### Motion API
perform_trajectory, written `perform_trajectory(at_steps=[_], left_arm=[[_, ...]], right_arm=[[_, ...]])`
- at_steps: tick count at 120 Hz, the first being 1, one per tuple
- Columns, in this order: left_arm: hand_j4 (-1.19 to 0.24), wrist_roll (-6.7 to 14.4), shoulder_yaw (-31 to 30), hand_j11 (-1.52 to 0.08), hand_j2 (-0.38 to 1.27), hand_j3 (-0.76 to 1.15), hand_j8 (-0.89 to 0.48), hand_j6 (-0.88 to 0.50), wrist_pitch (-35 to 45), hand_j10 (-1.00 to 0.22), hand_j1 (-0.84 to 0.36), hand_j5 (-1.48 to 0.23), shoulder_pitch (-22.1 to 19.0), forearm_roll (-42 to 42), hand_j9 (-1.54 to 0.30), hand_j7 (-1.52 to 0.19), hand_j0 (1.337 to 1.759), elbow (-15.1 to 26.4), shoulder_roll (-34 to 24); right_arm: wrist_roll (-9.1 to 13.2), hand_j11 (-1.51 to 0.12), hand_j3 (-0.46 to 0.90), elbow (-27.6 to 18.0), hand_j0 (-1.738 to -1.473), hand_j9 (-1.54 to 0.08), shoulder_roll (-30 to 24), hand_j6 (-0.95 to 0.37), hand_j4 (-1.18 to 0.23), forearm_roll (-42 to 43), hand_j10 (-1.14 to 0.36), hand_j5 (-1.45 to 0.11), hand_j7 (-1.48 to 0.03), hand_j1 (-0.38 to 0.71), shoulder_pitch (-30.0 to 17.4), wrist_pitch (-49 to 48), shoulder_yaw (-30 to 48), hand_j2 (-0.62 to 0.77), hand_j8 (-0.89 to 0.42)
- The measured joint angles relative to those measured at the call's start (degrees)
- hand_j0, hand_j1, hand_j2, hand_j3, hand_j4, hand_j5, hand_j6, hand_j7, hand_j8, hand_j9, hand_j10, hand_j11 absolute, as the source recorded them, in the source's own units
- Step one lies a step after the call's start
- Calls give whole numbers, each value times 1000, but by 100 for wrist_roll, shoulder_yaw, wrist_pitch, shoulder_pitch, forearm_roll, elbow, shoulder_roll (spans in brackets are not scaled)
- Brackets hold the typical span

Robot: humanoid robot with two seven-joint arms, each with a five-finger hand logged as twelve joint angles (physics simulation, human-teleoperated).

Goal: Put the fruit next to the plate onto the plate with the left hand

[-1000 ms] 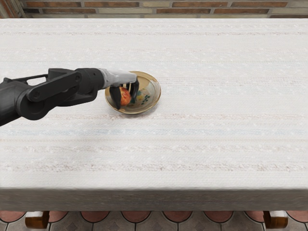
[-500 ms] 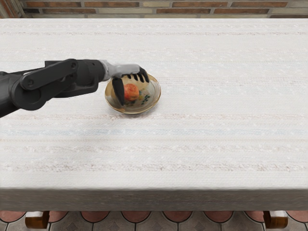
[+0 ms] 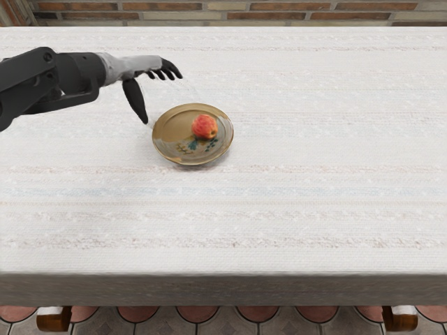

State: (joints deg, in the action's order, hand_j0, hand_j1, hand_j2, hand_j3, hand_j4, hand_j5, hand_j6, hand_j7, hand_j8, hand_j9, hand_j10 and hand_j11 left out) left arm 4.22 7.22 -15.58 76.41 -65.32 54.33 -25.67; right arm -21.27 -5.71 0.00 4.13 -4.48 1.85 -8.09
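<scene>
Resting on one plate: one fruit (left hand empty)

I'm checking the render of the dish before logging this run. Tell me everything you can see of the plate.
The plate is round, shallow and golden-brown, glossy like glazed ceramic, with a raised rim and a small blue-green painted motif inside. It sits flat on the pale table, left of centre. A reddish-orange fruit rests on it, towards its far right side. The open left hand hangs beyond its upper left, thumb pointing down, apparently clear of the rim.
</scene>
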Motion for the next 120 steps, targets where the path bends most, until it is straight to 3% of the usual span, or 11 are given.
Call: perform_trajectory(at_steps=[31,55,75,90,120], left_arm=[[-255,8,93,-327,53,1,-254,-255,-1,-254,50,-328,-94,1369,-328,-328,1658,190,-744],[-255,21,151,-327,53,0,-255,-255,-6,-254,49,-328,-502,2551,-328,-328,1658,643,-1620],[-255,25,542,-327,53,0,-255,-256,-27,-254,50,-327,-1088,2795,-327,-327,1658,993,-2066],[-255,26,803,-326,53,0,-255,-255,-56,-254,51,-327,-1173,2941,-326,-327,1658,1145,-2390],[-251,59,913,-322,53,0,-252,-252,-104,-251,54,-323,-1200,3055,-322,-322,1658,1213,-2396]], right_arm=[[-1,-45,0,0,-1658,-45,0,-35,-35,0,-35,-45,-45,-308,0,0,0,-7,-35],[-1,-45,0,0,-1658,-45,0,-35,-35,0,-35,-45,-45,-308,0,0,0,-7,-35],[-1,-45,0,0,-1658,-45,0,-36,-35,0,-35,-45,-45,-308,0,0,0,-7,-35],[-1,-45,0,0,-1658,-45,0,-36,-35,0,-35,-45,-45,-308,0,0,0,-7,-35],[0,-45,0,0,-1658,-45,0,-36,-35,0,-35,-45,-45,-308,0,0,0,-7,-35]])
